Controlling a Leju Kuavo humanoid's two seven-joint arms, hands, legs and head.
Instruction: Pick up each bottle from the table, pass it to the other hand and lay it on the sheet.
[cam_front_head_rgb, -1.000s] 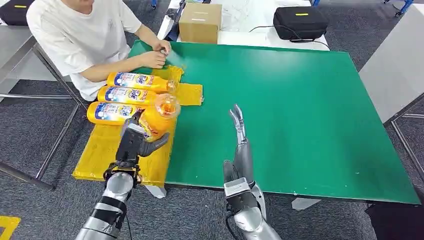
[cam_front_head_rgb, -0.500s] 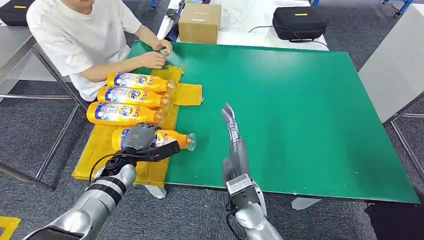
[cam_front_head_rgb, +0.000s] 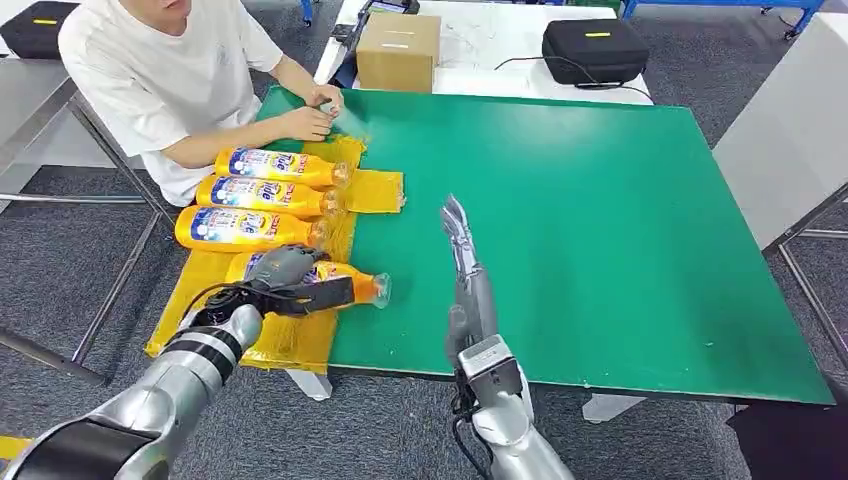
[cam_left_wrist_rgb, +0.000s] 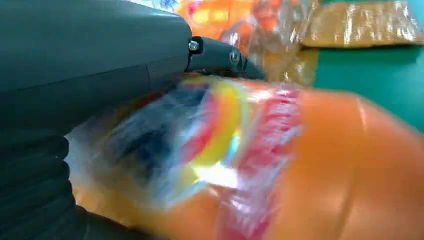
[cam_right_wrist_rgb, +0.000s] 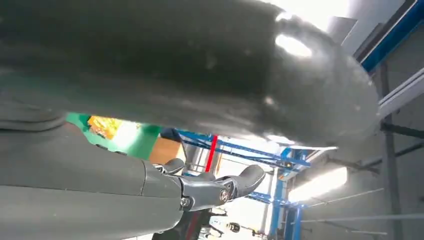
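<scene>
Three orange bottles (cam_front_head_rgb: 262, 195) with blue-and-white labels lie side by side on the yellow sheet (cam_front_head_rgb: 200, 300) at the table's left end. A fourth orange bottle (cam_front_head_rgb: 352, 283) lies on the sheet nearest me, its clear cap end reaching onto the green top. My left hand (cam_front_head_rgb: 285, 272) rests over this bottle and grips its body. In the left wrist view the bottle (cam_left_wrist_rgb: 300, 165) is blurred and pressed against the hand (cam_left_wrist_rgb: 90, 65). My right hand (cam_front_head_rgb: 462, 245) stands above the green top with straight fingers (cam_right_wrist_rgb: 220, 187) and holds nothing.
A person in a white shirt sits at the far left corner, hands (cam_front_head_rgb: 315, 110) on the green table (cam_front_head_rgb: 600, 220) by the sheet's far end. A cardboard box (cam_front_head_rgb: 398, 50) and a black case (cam_front_head_rgb: 595, 48) lie beyond the far edge.
My left hand has brought the fourth bottle down from a tilted hold to lying flat on the sheet. The right hand has hardly moved.
</scene>
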